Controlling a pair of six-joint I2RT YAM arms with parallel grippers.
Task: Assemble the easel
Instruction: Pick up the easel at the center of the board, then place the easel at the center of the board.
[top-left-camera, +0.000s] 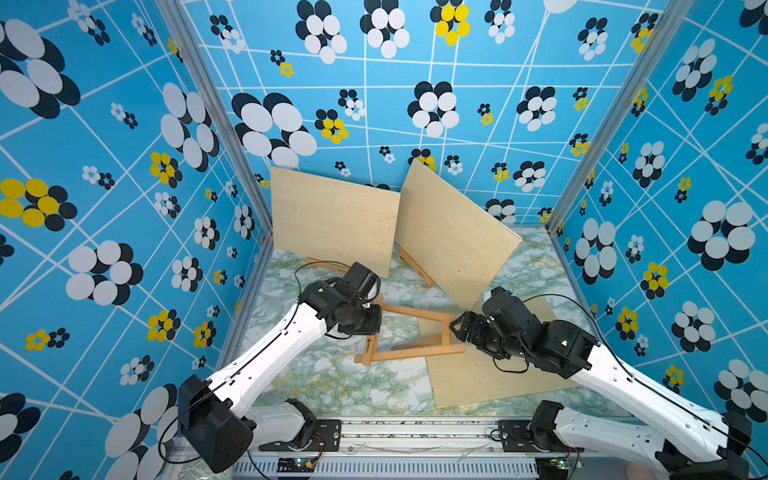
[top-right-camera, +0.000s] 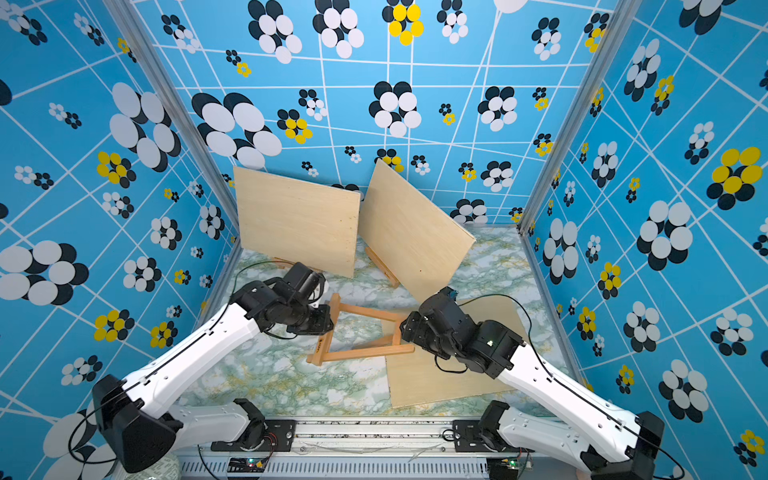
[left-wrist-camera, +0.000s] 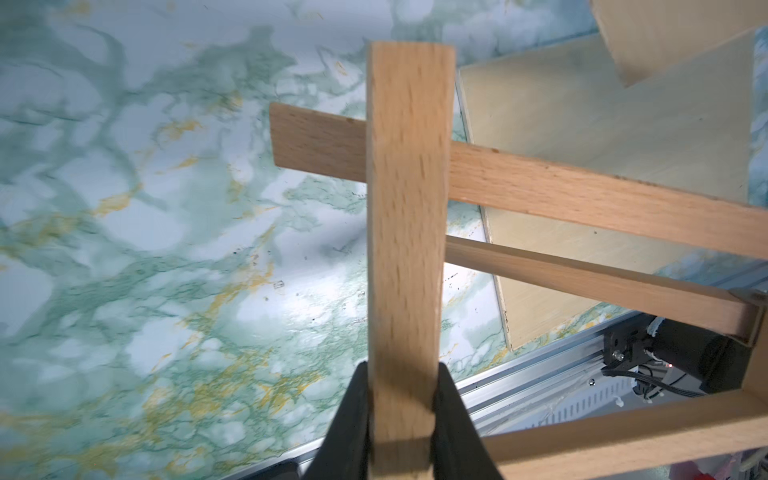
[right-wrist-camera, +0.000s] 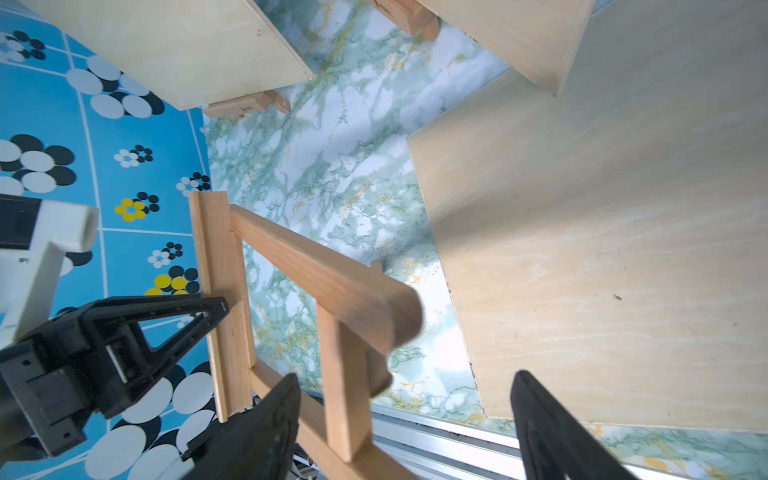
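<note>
My left tool (left-wrist-camera: 401, 399) is clenched on the ledge bar (left-wrist-camera: 405, 208) of the wooden easel (top-left-camera: 415, 353), at the middle of the table (top-left-camera: 332, 382) between both arms. My right tool (right-wrist-camera: 407, 424) is released, jaws wide either side of the easel's apex, above a flat plywood panel (top-left-camera: 478, 382).

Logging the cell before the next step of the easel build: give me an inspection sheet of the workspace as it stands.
Surface: green marble-print tabletop.
Job's things: easel frame mid-table, its narrow end over a flat plywood board.
Clutter: nothing seen.
Grippers: left end effector shut on the easel frame's bar; right end effector open at the frame's narrow end.
Cables: black wrist cable loops off the right arm, and another off the left; no snag seen.
Surroundings: back-left board and back-right board stand on small easels; blue flower-print walls; aluminium rail in front.
</note>
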